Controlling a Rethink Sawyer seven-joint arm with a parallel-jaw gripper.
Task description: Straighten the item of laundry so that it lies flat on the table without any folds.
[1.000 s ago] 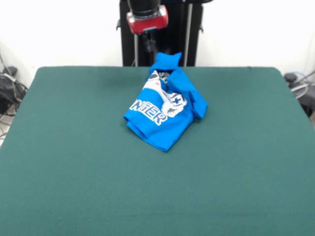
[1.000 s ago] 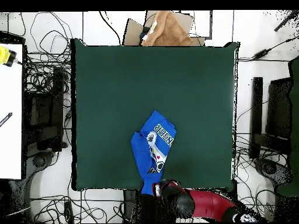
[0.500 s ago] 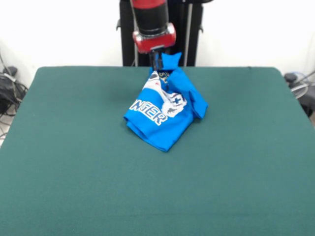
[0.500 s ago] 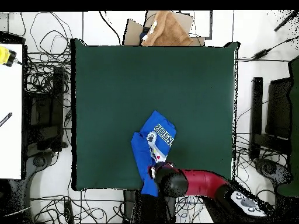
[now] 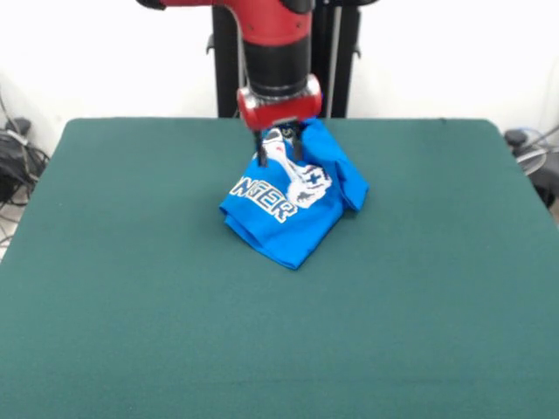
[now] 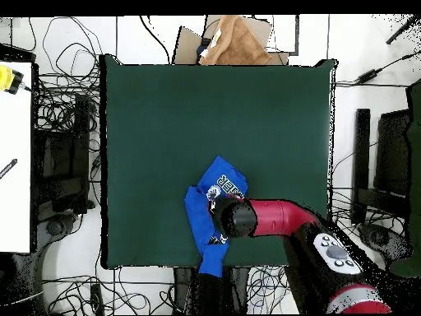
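The item of laundry point(image 5: 293, 196) is a bright blue T-shirt lying crumpled and folded on the far middle of the green table point(image 5: 131, 262), its white lettering facing up. My gripper point(image 5: 279, 150) hangs low over the shirt's far part, open, with its two dark fingers point(image 5: 260, 150) standing either side of a white printed fold. I cannot tell whether they touch the cloth. Seen from overhead, the red arm's wrist point(image 6: 234, 218) covers the middle of the shirt point(image 6: 200, 226) near the table's point(image 6: 164, 123) lower edge, and one end of the shirt hangs past that edge.
A brown cloth on cardboard point(image 6: 234, 45) lies just beyond the table's top edge in the overhead view. Cables and black stands point(image 6: 62, 156) crowd both sides. A white surface point(image 6: 15, 156) runs along the left.
The arm has come forward and down from the table's far edge onto the shirt. The shirt's raised far tip is now hidden behind the wrist. The shirt's outline is otherwise unchanged.
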